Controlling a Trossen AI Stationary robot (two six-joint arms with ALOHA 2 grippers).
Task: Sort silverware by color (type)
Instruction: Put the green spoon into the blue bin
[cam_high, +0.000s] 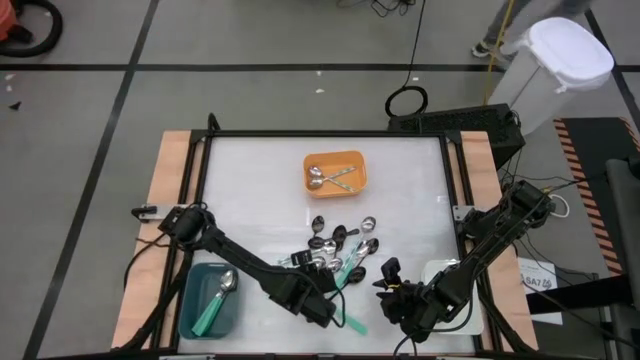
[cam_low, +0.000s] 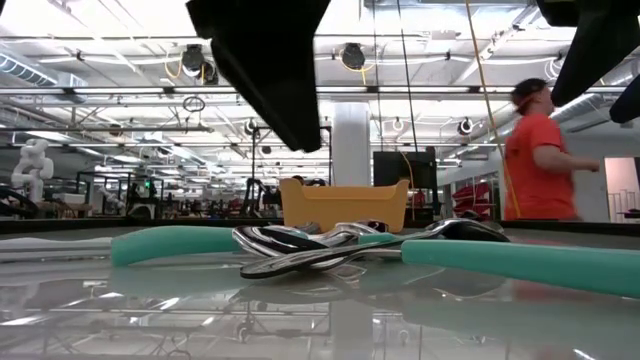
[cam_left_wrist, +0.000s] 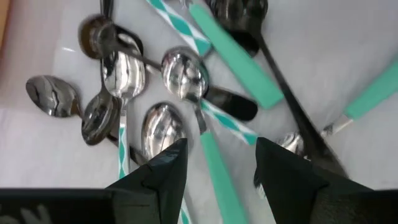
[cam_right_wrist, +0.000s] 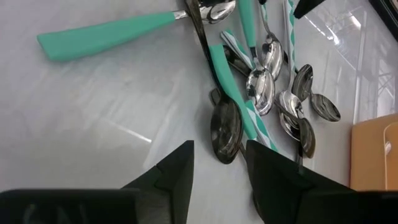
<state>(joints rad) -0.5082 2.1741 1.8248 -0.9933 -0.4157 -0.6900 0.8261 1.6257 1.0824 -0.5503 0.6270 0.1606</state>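
High view shows a glossy white table (cam_high: 260, 190) on a grey floor crossed by dark lines, with a white bin (cam_high: 560, 70) beyond it. The spoon pile (cam_high: 340, 250) lies at the table's middle; the orange tray (cam_high: 335, 172), holding two silver spoons, sits behind the pile, the teal tray (cam_high: 210, 300), holding a teal-handled spoon, beside its left, the white tray (cam_high: 445, 275) to its right. Left gripper (cam_left_wrist: 217, 168) and right gripper (cam_right_wrist: 221, 158) hover at the pile's near edge, jaws parted, empty. A person (cam_low: 540, 150) in red stands in the room behind.
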